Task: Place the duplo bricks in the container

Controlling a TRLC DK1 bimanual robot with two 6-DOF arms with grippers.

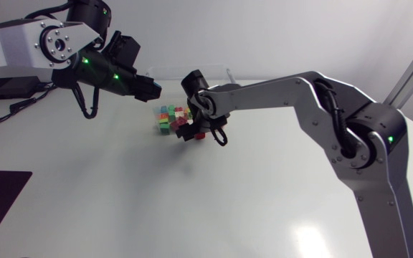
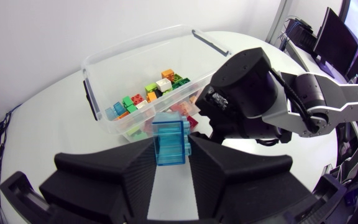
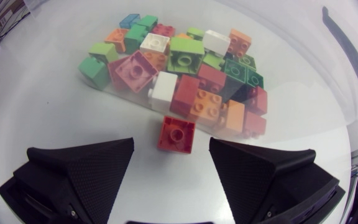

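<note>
Head view: left arm (image 1: 41, 43) in from the upper left, left gripper (image 1: 149, 89) up in the air just beside the clear container (image 1: 224, 70), its grip not readable from here. Right arm (image 1: 321, 107) in from the right, bent across the white table (image 1: 120, 201), with the right gripper (image 1: 201, 136) down low at the container's near end. Duplo bricks (image 1: 171, 118) of many colours heaped into that same end. A speck of red at the right gripper.

Left wrist view: left gripper clamped on a translucent blue brick (image 2: 169, 140), a finger (image 2: 129, 168) pressed to each side, the brick held in the air short of the container. Ahead of it the container, lidless, with the bricks gathered toward the end nearer the right arm. Black wrist of the right arm close beside the container's near wall, fingers hidden.

Right wrist view: right gripper spread wide, holding nothing. A red brick (image 3: 176, 134) flat on the white surface between the fingers, hollow underside up, touched by neither. Just ahead of it the heap of green, orange, white, pink and red, behind a hazy band, apparently the container's wall. Red brick on the gripper's side of that band; inside the container or just outside it, cannot tell.
</note>
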